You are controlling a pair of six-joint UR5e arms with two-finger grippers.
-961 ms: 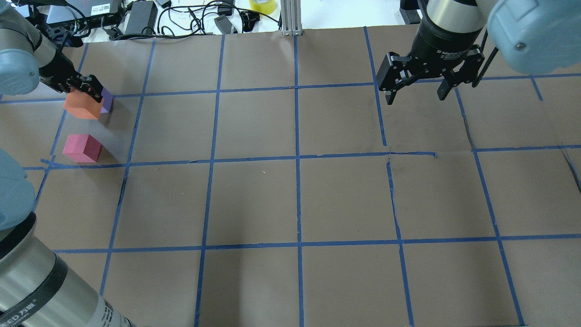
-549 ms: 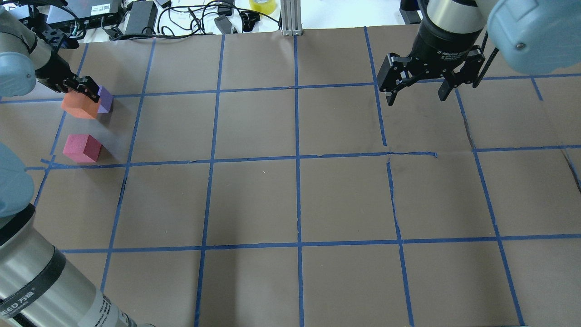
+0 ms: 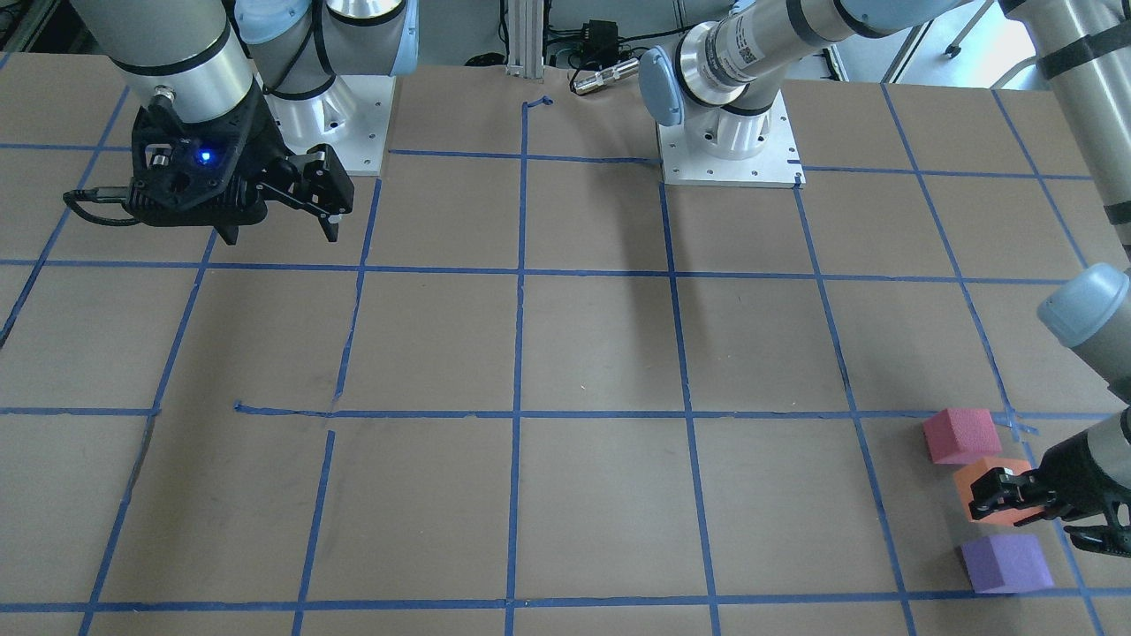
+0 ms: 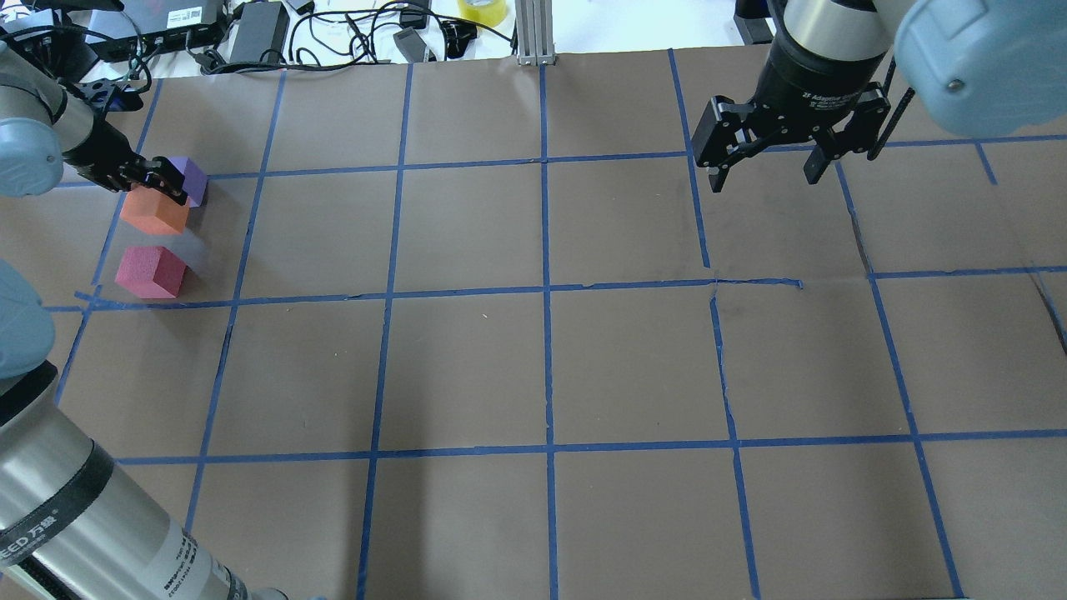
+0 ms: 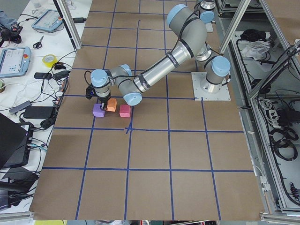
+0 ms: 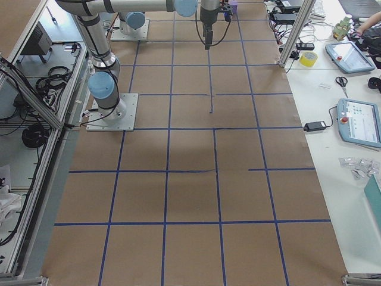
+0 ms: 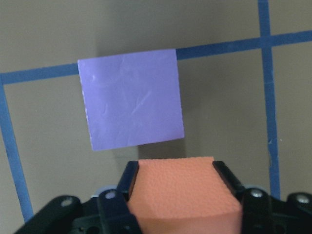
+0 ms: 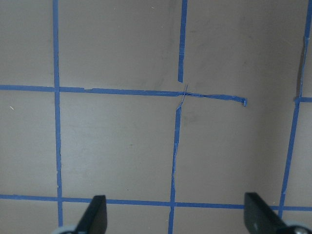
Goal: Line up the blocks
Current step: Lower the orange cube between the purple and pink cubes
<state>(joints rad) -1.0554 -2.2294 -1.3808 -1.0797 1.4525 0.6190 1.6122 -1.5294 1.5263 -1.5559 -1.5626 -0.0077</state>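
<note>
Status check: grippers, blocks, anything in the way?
Left gripper shut on orange block, between pink block and purple block, roughly in line. Right gripper open, empty, well away. Nothing seen in the way.

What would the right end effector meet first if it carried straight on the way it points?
Likely the bare brown table paper crossed by blue tape lines; the open right end effector points down at it.

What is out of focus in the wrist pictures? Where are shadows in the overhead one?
Left wrist view: purple block sharp, orange block in the left hand slightly soft. Right wrist view: fingertips of the right hand blurred, tape lines sharp. Overhead view: soft shadow right of the pinkish-red block.
</note>
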